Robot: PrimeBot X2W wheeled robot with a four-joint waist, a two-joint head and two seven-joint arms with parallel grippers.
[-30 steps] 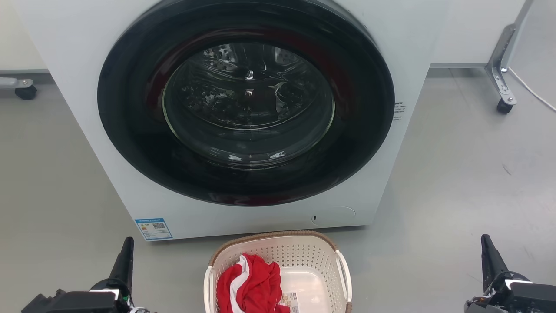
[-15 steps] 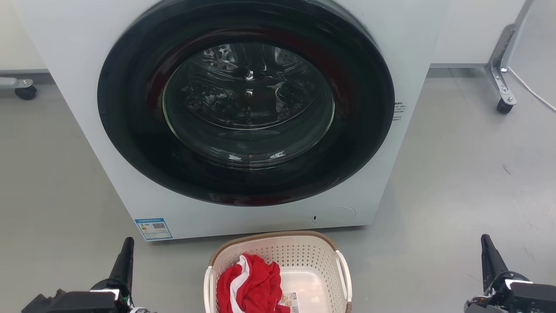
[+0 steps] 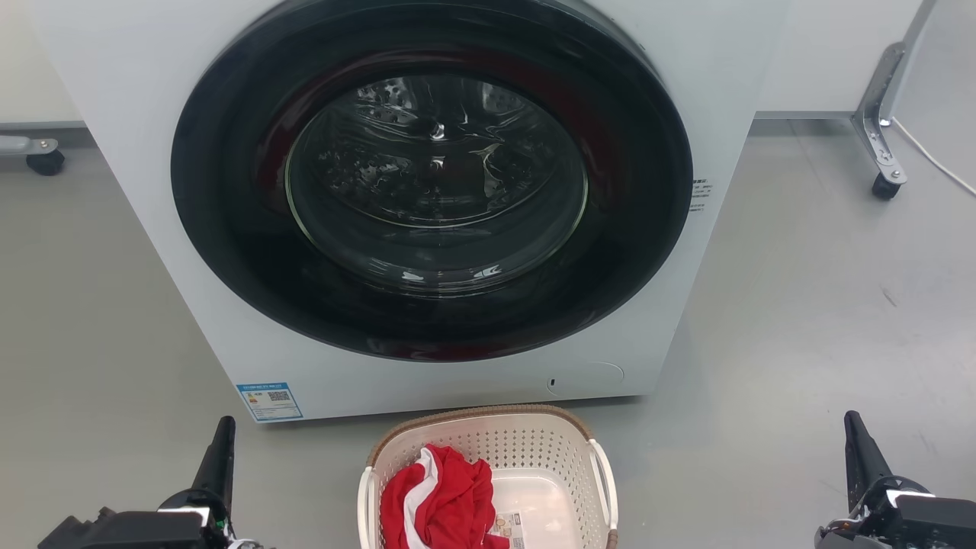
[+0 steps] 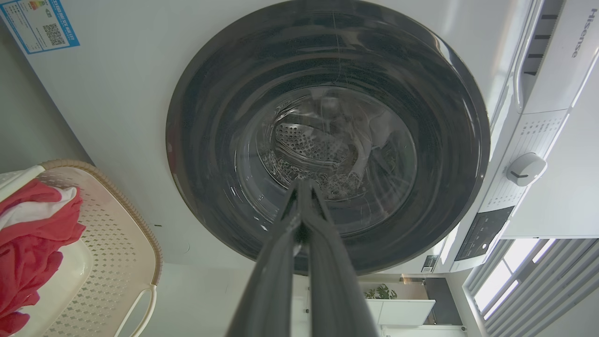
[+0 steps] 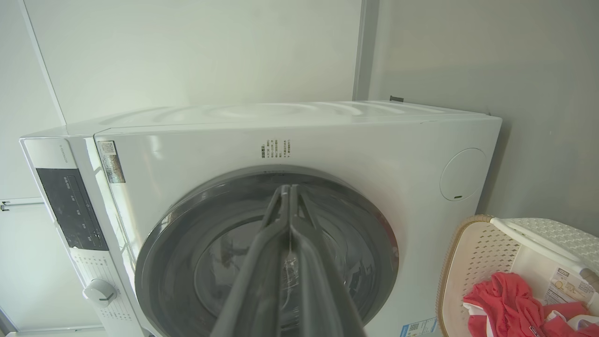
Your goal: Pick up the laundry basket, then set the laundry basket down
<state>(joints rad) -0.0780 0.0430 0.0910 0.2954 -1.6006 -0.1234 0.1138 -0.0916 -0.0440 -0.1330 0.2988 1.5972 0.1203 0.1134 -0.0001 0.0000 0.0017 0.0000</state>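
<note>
laundry basket on floor between closed, apart grippers

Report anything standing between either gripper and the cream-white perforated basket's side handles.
Nothing visible does. The left gripper and right gripper flank the cream-white perforated plastic laundry basket; grey floor lies between each and its white handles. The white washing machine stands behind it, outside both paths.

Laundry room: white front-load washing machine on grey floor, laundry basket holding red garment.
</note>
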